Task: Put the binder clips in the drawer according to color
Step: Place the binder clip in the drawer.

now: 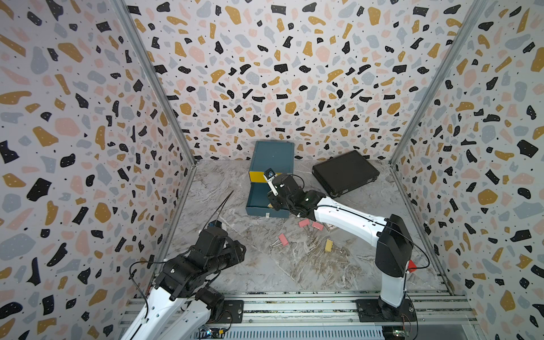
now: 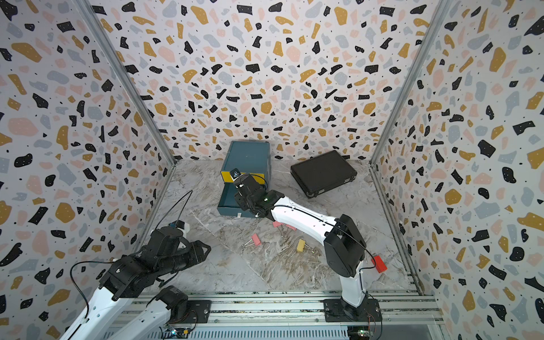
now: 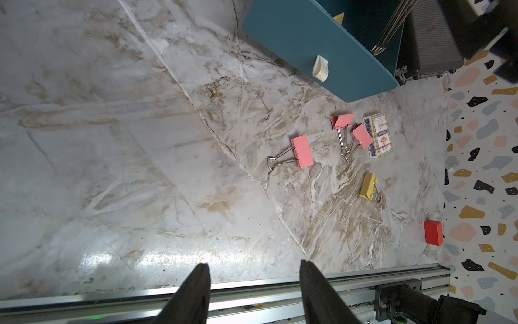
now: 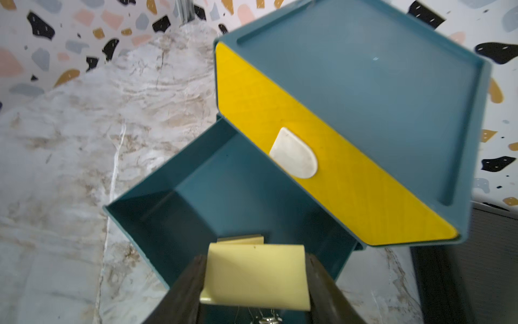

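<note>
One pale yellow clip [image 4: 252, 280], clamped in the right tool [image 4: 255, 258], hangs over the drawer [image 1: 272, 156]'s open tray at the bench [image 1: 265, 265]'s 12 o'clock, ready for colour-matched release, while the left tool [image 3: 255, 263] hovers at 8 o'clock, parted and empty.

Bright, even light from above; shadows soft. Glare patch on table [image 3: 117, 261] in left wrist view. Right wrist view blurry: drawer [image 4: 308, 126] smeared, near clip [image 4: 252, 275] unsharp. Both top views stretch toward the edges.

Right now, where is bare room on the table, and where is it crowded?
The table is bare between the left gripper, the open drawer and the lone pink clip. Crowded beyond it: two pink clips, card box, yellow clip.
</note>
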`<state>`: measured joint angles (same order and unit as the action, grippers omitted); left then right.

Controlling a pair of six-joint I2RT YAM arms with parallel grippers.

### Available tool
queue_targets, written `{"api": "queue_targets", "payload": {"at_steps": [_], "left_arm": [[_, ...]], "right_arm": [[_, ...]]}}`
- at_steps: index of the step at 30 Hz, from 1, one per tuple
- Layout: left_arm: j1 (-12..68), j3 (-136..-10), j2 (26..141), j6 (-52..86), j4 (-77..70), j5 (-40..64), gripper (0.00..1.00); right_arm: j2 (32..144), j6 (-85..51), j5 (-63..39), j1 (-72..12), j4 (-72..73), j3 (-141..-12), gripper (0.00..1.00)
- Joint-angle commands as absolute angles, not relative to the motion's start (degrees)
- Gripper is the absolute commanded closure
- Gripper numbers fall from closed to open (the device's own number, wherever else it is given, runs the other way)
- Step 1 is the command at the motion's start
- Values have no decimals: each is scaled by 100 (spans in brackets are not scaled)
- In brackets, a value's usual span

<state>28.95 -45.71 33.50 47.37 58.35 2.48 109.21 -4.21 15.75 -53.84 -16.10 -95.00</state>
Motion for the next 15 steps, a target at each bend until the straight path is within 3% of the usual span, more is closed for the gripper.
{"api": "queue_targets", "payload": {"at_steps": [1, 4, 7, 11, 15], "left_arm": [[2910, -4751, 3356, 4761, 5826, 201, 44], [2916, -4775, 3371, 4755, 5833, 195, 44], [2909, -4816, 3364, 4754, 5857, 179, 44], [2911, -4879, 3366, 4746, 5904, 168, 44], [2910, -4899, 3357, 4750, 5878, 176, 44]], "right_arm": [[10652, -109, 1395, -5367, -1865, -9817, 31], [10376, -147, 1421, -5370, -2022, -9783, 15], [9793, -160, 1450, -5361, -2021, -9376, 8], [8936, -700, 2187, -5308, -2595, -8745, 16], [7945, -3477, 3294, -5097, -4370, -7920, 20]]}}
